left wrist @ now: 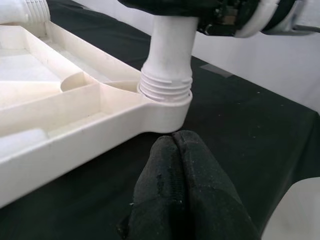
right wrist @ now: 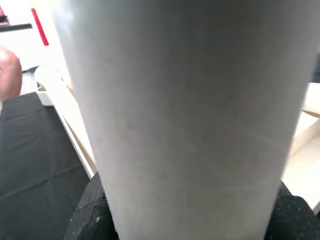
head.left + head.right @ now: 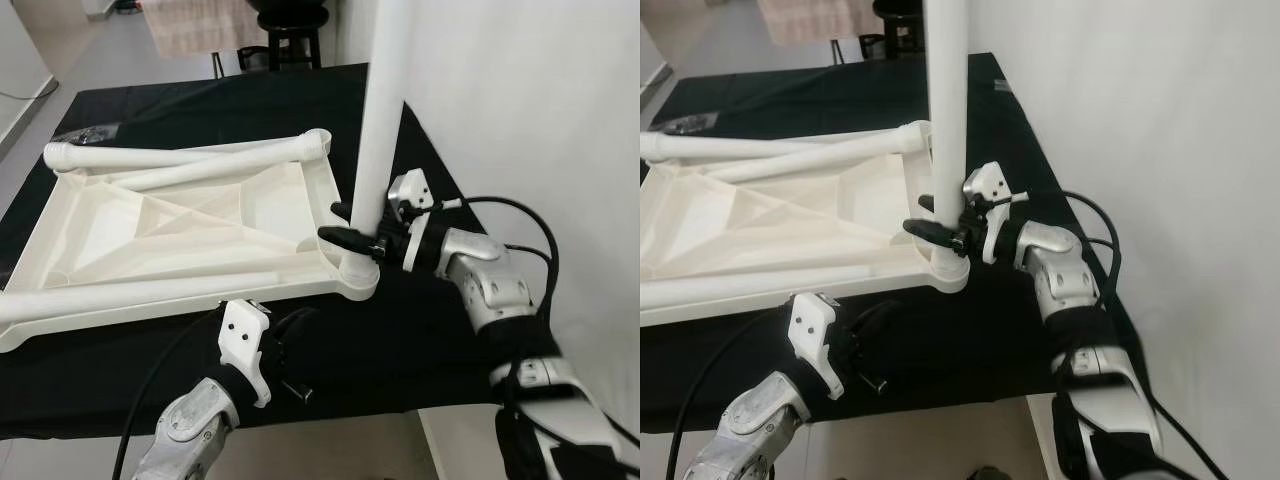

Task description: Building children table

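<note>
Tabletop (image 3: 180, 235), white plastic, lies upside down on the black cloth (image 3: 420, 340) that covers the work surface, ribbed underside up. Three loose legs (image 3: 200, 155) lie across it: two near the far edge, one along the near edge. A fourth leg (image 3: 385, 110) stands upright in the near right corner socket (image 3: 358, 275).

Right gripper (image 3: 350, 222) is clamped around this upright leg just above the socket. The left wrist view shows thread ridges still exposed at the leg's base, so by my reading it is not fully seated.

Left gripper (image 3: 290, 345) rests on the cloth just near of the socket, fingers pressed together, holding nothing.

Step in hand, as judged: screw the leg home. Keep it vertical while turning to avoid cross-threading; the left gripper could brace the corner so the top does not slide.
</note>
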### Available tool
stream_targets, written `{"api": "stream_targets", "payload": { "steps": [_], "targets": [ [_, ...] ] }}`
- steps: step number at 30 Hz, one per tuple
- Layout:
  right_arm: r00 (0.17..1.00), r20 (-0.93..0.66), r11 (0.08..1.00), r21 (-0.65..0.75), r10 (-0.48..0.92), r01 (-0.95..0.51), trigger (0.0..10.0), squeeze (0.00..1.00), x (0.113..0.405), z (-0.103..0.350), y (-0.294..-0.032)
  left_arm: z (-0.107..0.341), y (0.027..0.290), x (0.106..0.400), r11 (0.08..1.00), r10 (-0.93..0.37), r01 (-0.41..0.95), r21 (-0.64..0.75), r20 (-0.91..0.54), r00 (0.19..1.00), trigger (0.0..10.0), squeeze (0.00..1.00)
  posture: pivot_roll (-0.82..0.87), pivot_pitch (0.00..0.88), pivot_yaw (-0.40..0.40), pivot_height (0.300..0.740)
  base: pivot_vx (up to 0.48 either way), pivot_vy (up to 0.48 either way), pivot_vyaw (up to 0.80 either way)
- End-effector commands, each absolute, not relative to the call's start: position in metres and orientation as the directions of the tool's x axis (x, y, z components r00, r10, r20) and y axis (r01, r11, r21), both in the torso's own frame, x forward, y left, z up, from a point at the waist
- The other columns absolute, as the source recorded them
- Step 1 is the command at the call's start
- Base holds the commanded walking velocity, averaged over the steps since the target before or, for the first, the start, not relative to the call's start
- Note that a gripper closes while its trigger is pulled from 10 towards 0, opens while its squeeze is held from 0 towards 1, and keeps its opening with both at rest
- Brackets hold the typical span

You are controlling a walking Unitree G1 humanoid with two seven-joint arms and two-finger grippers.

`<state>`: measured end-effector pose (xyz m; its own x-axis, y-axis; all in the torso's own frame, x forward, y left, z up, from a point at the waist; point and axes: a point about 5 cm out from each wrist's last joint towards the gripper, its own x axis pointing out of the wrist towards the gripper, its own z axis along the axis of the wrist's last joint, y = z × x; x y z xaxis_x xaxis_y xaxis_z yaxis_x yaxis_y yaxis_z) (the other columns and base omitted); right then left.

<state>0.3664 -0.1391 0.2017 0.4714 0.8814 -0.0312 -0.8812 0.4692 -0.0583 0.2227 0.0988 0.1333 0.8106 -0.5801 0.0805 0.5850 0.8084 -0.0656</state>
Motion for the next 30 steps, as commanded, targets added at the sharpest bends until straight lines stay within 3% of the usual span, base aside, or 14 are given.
{"api": "stream_targets", "payload": {
  "steps": [1,9,11,12,13,14,15,16,18,26,27,28,29,30],
  "targets": [
    [0.472,-0.018,0.471,-0.018,0.882,-0.882,0.0,0.00,0.369,0.200,-0.146,0.130,0.099,0.220,0.813,-0.575,0.579,-0.066,0.066,0.815,10.0,0.00,0.04,0.117,-0.035,0.740,0.000,0.000,0.00],
    [0.480,-0.048,0.476,-0.074,0.876,-0.876,0.0,0.00,0.358,0.187,-0.162,0.131,0.099,0.219,0.811,-0.577,0.581,-0.072,0.067,0.814,10.0,0.00,0.02,0.129,-0.029,0.740,0.000,0.000,0.00],
    [0.586,-0.123,0.578,-0.098,0.801,-0.810,0.0,0.00,0.349,0.167,-0.160,0.131,0.100,0.219,0.810,-0.578,0.582,-0.074,0.067,0.813,10.0,0.00,0.02,0.135,-0.029,0.740,0.000,0.000,0.00],
    [0.586,-0.123,0.578,-0.098,0.801,-0.810,0.0,0.00,0.349,0.167,-0.160,0.131,0.100,0.219,0.810,-0.578,0.582,-0.074,0.067,0.813,10.0,0.00,0.02,0.135,-0.029,0.740,0.000,0.000,0.00],
    [0.677,-0.173,0.667,-0.123,0.715,-0.735,0.0,0.00,0.344,0.155,-0.156,0.131,0.101,0.219,0.810,-0.579,0.582,-0.074,0.066,0.813,10.0,0.00,0.02,0.140,-0.027,0.740,0.000,0.000,0.00],
    [0.677,-0.173,0.667,-0.123,0.715,-0.735,0.0,0.00,0.344,0.155,-0.156,0.131,0.101,0.219,0.810,-0.579,0.582,-0.074,0.066,0.813,10.0,0.00,0.02,0.140,-0.027,0.740,0.000,0.000,0.00],
    [0.882,-0.150,0.880,-0.102,0.448,-0.464,0.0,0.00,0.338,0.143,-0.152,0.132,0.102,0.219,0.810,-0.578,0.582,-0.073,0.066,0.813,10.0,0.00,0.01,0.147,-0.018,0.740,0.000,0.000,0.00],
    [0.882,-0.150,0.880,-0.102,0.448,-0.464,0.0,0.00,0.338,0.143,-0.152,0.132,0.102,0.219,0.810,-0.578,0.582,-0.073,0.066,0.813,10.0,0.00,0.01,0.147,-0.018,0.740,0.000,0.000,0.00],
    [0.942,-0.155,0.948,-0.068,0.298,-0.311,0.0,0.00,0.316,0.136,-0.134,0.132,0.105,0.220,0.810,-0.579,0.582,-0.073,0.064,0.813,10.0,0.00,-0.02,0.143,0.013,0.740,0.000,0.000,0.00],
    [0.924,-0.142,0.921,-0.118,0.355,-0.371,0.0,0.00,0.321,0.139,-0.119,0.132,0.104,0.222,0.806,-0.585,0.588,-0.070,0.062,0.809,10.0,0.00,0.00,0.136,-0.004,0.740,0.000,0.000,0.00],
    [0.917,-0.137,0.915,-0.106,0.375,-0.390,9.4,0.00,0.320,0.140,-0.115,0.132,0.105,0.222,0.811,-0.577,0.581,-0.070,0.064,0.814,10.0,0.00,0.00,0.136,-0.004,0.740,0.000,0.000,0.00],
    [0.912,-0.136,0.911,-0.098,0.386,-0.400,9.4,0.00,0.320,0.141,-0.113,0.132,0.105,0.222,0.814,-0.573,0.576,-0.070,0.066,0.817,10.0,0.00,0.00,0.136,-0.004,0.740,0.000,0.000,0.00],
    [0.900,-0.107,0.898,-0.084,0.422,-0.431,10.0,1.00,0.321,0.147,-0.112,0.132,0.105,0.223,0.815,-0.572,0.575,-0.071,0.066,0.818,10.0,0.00,0.00,0.133,-0.004,0.740,0.000,0.000,0.00],
    [0.891,-0.086,0.889,-0.075,0.446,-0.453,10.0,1.00,0.322,0.151,-0.112,0.131,0.105,0.223,0.815,-0.571,0.575,-0.071,0.066,0.818,10.0,0.00,0.00,0.133,-0.004,0.740,0.000,0.000,0.00]
  ]
}}
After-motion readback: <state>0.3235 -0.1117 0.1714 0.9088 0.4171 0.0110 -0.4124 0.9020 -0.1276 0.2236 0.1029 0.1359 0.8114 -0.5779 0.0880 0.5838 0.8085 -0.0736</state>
